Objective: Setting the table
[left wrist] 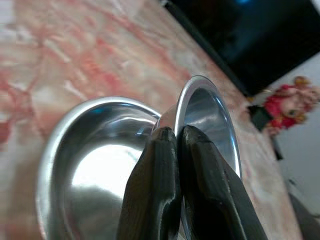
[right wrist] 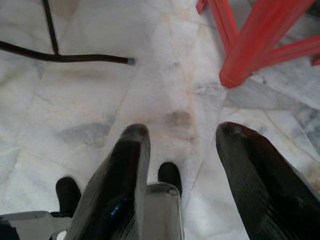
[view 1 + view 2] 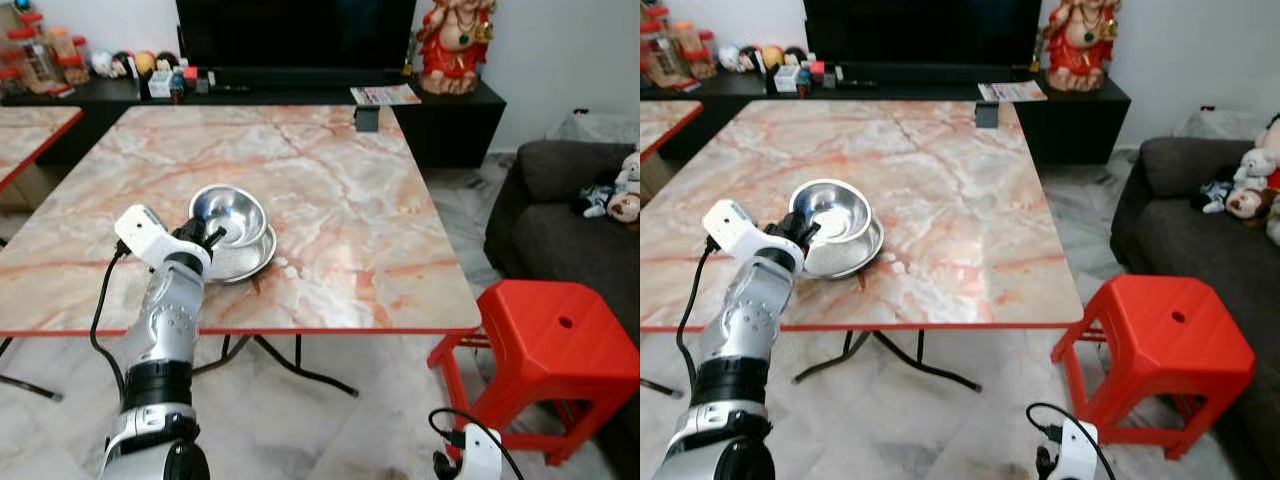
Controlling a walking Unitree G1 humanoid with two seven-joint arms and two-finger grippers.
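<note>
1. Your left gripper (image 3: 212, 238) is up over the near-left part of the marble table (image 3: 330, 190), fingers (image 1: 160, 180) pinched tight on the rim of the upper steel bowl (image 3: 230, 214). In the left wrist view the two black fingers sit pressed together w/ the thin rim between them.
2. That upper steel bowl is tilted, its open side facing toward you & a bit up, held in the air above the lower steel bowl (image 3: 250, 258), which rests flat on the table.
3. Both bowls are at the near-left quarter of the tabletop, close to the front edge but not at it.
4. Your right gripper (image 2: 180, 150) hangs low by the floor, fingers spread wide apart, nothing between them. Under it you see grey marble floor tiles (image 2: 90, 100), a black table leg (image 2: 65, 57) & the foot of the red stool (image 2: 240, 65).
5. Red stool (image 3: 555, 325) stands on the floor just off the table's near-right corner.
6. Dark sofa (image 3: 560, 220) w/ soft toys (image 3: 618, 195) sits further right.
7. Far side: black TV cabinet (image 3: 440, 110) w/ a red & gold figurine (image 3: 455, 40) on top, a small dark object (image 3: 367, 119) at the table's far edge.
</note>
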